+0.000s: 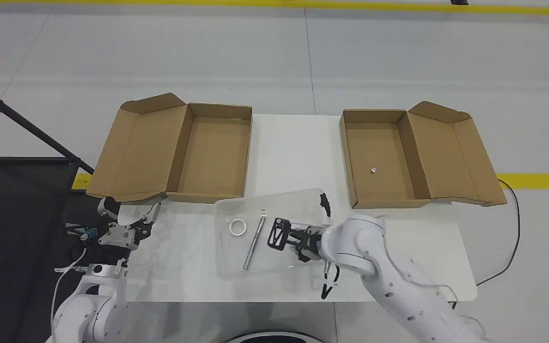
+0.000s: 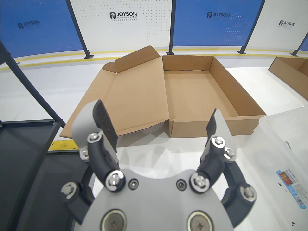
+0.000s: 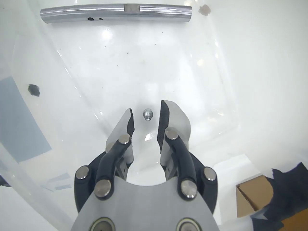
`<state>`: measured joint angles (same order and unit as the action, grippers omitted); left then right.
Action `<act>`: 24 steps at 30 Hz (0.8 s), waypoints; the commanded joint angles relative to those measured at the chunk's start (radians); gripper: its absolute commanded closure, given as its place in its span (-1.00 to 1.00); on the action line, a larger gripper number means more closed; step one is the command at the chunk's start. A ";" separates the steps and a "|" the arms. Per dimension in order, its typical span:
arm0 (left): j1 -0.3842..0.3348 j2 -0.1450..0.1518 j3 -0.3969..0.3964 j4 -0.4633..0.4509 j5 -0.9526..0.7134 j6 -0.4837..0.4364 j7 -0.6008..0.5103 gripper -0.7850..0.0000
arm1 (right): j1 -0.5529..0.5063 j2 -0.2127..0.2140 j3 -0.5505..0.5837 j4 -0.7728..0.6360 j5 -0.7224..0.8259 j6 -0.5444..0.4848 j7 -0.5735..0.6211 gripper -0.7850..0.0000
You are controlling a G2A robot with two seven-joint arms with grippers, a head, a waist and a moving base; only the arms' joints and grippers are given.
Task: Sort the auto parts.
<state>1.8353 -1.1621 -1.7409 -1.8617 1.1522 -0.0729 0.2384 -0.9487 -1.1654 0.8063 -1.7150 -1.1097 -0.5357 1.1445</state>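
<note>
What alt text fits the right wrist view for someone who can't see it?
The right hand, open, hangs inside a clear plastic bin with a small metal screw lying loose between its fingers. A shiny metal rod lies across the bin floor farther off.

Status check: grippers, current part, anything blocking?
Left gripper open by left cardboard box. Right gripper open over small bolt in clear bin, not gripped. Metal rod, white ring apart from it; nothing blocking.
</note>
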 commanded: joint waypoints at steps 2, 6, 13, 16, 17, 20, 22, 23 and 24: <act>0.000 0.000 0.000 0.000 0.000 0.000 0.000 -1.00 | 0.005 -0.002 -0.003 0.008 0.000 0.005 -0.003 1.00; 0.000 0.000 0.000 0.000 0.000 0.000 0.000 -1.00 | 0.011 0.002 0.023 -0.013 0.005 0.013 -0.014 1.00; 0.000 0.000 0.000 0.000 0.000 0.000 0.000 -1.00 | -0.001 0.038 0.248 -0.136 -0.010 0.078 -0.055 1.00; 0.000 0.000 0.000 0.000 0.000 0.000 0.000 -1.00 | -0.009 0.054 0.384 -0.151 -0.001 0.124 -0.098 1.00; 0.000 0.000 0.000 0.000 0.000 0.000 0.000 -1.00 | -0.007 0.058 0.417 -0.136 -0.009 0.135 -0.105 1.00; 0.000 0.000 0.000 0.000 0.000 0.000 0.000 -1.00 | 0.019 0.061 0.447 -0.044 -0.047 0.173 -0.114 1.00; 0.000 0.000 0.000 0.000 0.000 0.000 0.000 -1.00 | 0.055 0.058 0.428 0.047 -0.100 0.201 -0.106 1.00; 0.000 0.000 0.000 0.000 0.000 0.000 0.000 -1.00 | 0.073 0.055 0.414 0.093 -0.113 0.216 -0.104 1.00; 0.000 0.000 0.000 0.000 0.000 0.000 0.000 -1.00 | 0.094 0.052 0.401 0.144 -0.131 0.229 -0.096 1.00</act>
<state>1.8353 -1.1621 -1.7409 -1.8617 1.1522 -0.0729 0.2384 -0.8730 -1.1115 1.2185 -1.6226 -1.2266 -0.3182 1.0428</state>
